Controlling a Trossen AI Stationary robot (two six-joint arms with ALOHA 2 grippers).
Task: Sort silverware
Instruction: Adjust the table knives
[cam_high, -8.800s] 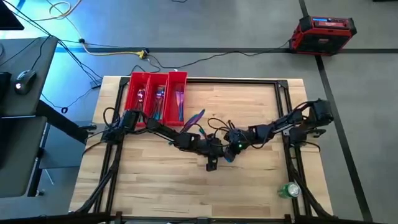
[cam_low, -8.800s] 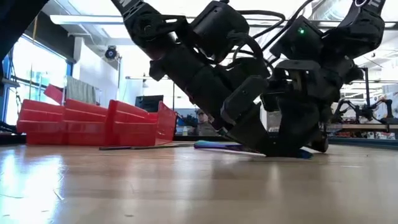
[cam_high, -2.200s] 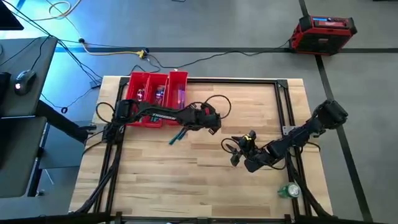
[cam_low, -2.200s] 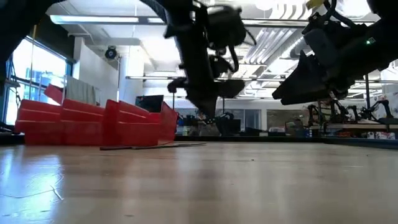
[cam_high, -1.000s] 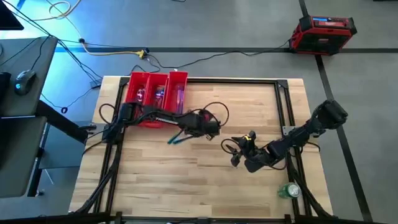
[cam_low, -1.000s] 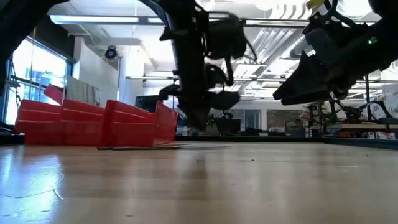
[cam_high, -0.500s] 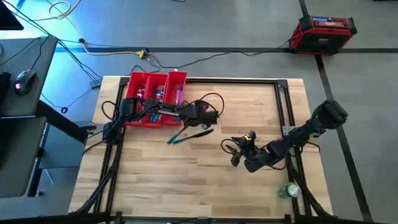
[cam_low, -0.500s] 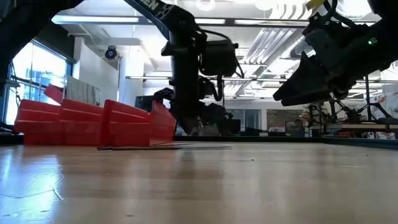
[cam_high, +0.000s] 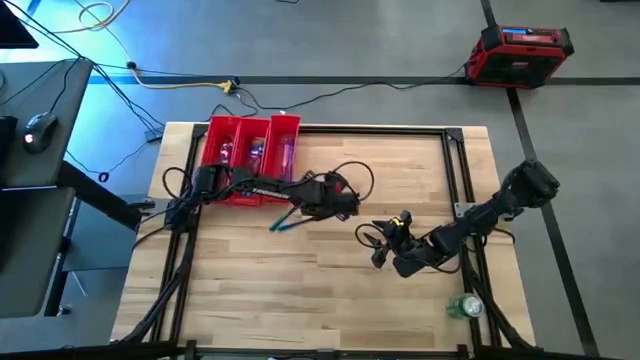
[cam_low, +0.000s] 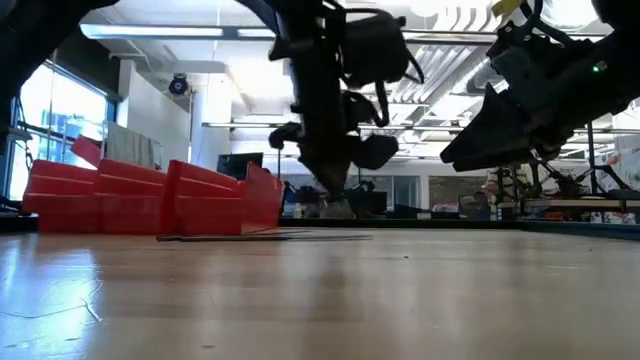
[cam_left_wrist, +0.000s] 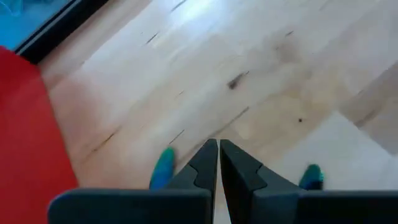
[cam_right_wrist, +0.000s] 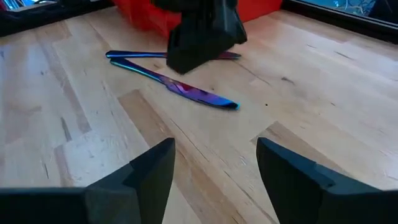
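Note:
Two slim iridescent pieces of silverware lie flat on the wood right of the red tray (cam_high: 210, 150): a knife (cam_right_wrist: 180, 87) and a second piece (cam_right_wrist: 134, 55) behind it. In the high view they show as a teal streak (cam_high: 288, 219). More silverware (cam_high: 258, 152) lies in the tray's compartments. My left gripper (cam_high: 330, 207) hangs shut, fingers pointing down, just over these two pieces (cam_left_wrist: 163, 168), with nothing between its fingers (cam_left_wrist: 218, 149). My right gripper (cam_high: 378, 250) waits open and raised toward the table's right, facing them (cam_right_wrist: 214, 174).
A green can (cam_high: 465, 305) lies near the table's front right corner. Black frame rails (cam_high: 455, 170) run along the table's sides. Loose cables (cam_high: 350, 170) loop over the left arm. Bare wood (cam_high: 300, 290) spreads across the near half.
My left gripper has swung a little toward the tray and then back toward the table's right edge, staying shut just above the wood. The two pieces of silverware on the table have kept their place.

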